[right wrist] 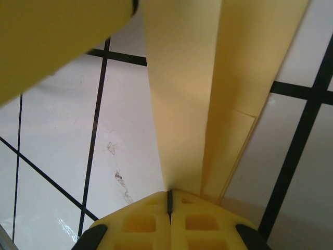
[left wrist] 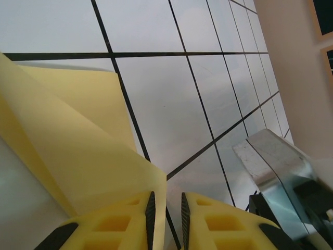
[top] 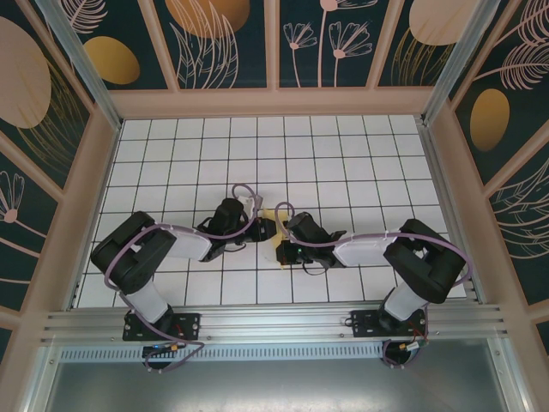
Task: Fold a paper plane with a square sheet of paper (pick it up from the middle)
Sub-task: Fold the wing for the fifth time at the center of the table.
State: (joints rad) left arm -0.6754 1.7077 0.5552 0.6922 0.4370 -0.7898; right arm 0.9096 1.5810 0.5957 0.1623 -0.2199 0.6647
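Risk: slip or tear. Right gripper [right wrist: 169, 200] was clamped on the folded sheet of paper [right wrist: 182, 78] at mid-table [left wrist: 171, 104]. Left gripper [left wrist: 167, 208] jaws stood barely apart around its edge. If I pulled unevenly, I judged it could rip or skew the crease.

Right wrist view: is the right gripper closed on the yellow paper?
Yes, the right gripper is pinched shut with no gap, and the yellow paper rises straight out of it.
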